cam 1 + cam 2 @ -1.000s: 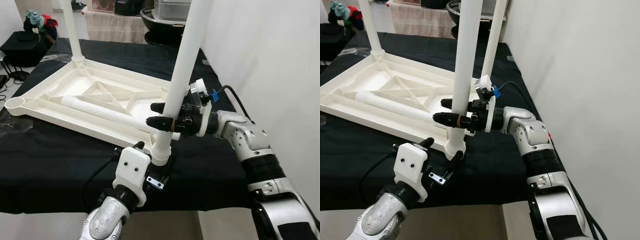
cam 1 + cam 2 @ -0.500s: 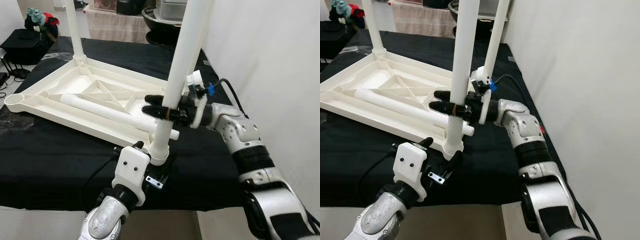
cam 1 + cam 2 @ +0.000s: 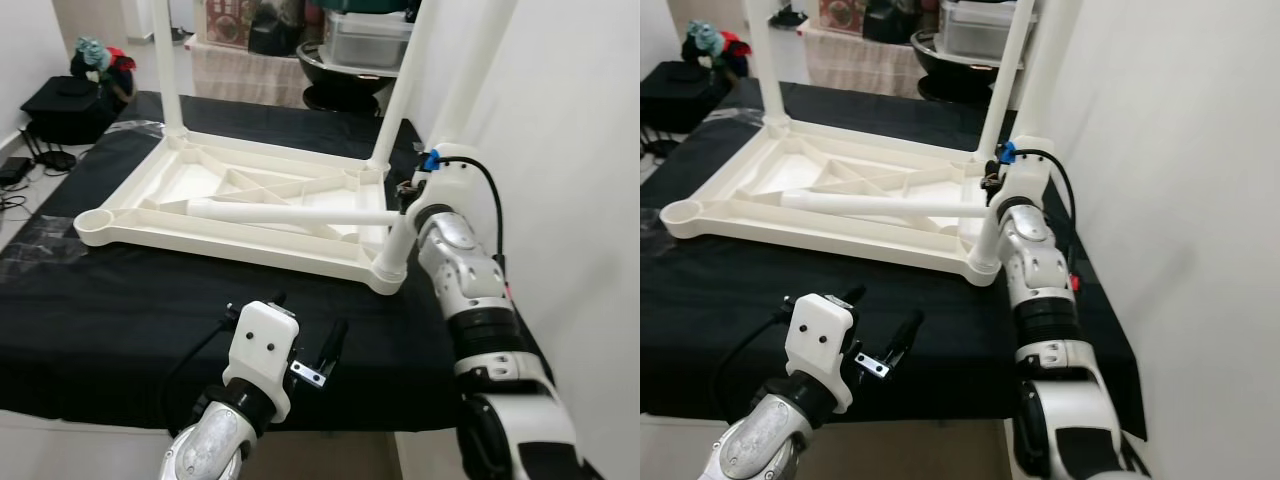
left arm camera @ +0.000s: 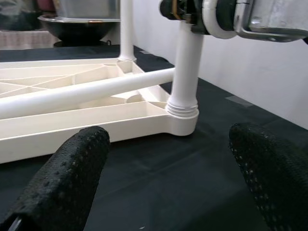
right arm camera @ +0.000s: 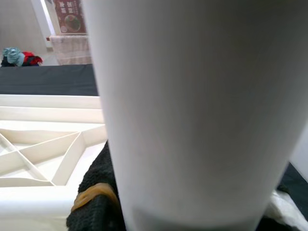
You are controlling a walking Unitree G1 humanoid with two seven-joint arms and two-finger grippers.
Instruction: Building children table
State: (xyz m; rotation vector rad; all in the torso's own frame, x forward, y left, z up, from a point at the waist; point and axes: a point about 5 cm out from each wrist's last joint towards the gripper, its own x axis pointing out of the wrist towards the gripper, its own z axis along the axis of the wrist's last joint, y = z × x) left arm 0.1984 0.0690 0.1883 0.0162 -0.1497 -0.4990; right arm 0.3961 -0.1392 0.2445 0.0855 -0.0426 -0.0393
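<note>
Right jaws: the right gripper (image 3: 992, 183) is at the near-right leg (image 3: 400, 232), with the leg pressed right up against the wrist camera and a black finger (image 5: 96, 197) hugging its side; it looks clamped on the leg, but the far finger is hidden.
Left jaws: the left gripper (image 3: 305, 345) hovers low over the table (image 3: 120, 320), fingers (image 4: 72, 168) spread wide and holding nothing, pointed at the foot of that leg.
Leg: it stands upright in the corner socket (image 4: 183, 113) of the top (image 3: 240, 210), which lies upside down on the black table.
Other legs: two stand in the far corners; a loose leg (image 3: 290, 213) lies across the ribs; the near-left socket (image 3: 97, 222) is empty.
Step, judged: seating this leg fully.
Doing it well: keep the leg plumb, twist it about its axis to screw it in, and steady the top so it cannot slide.
Risk: a sideways push could tilt the leg or shift the top.
</note>
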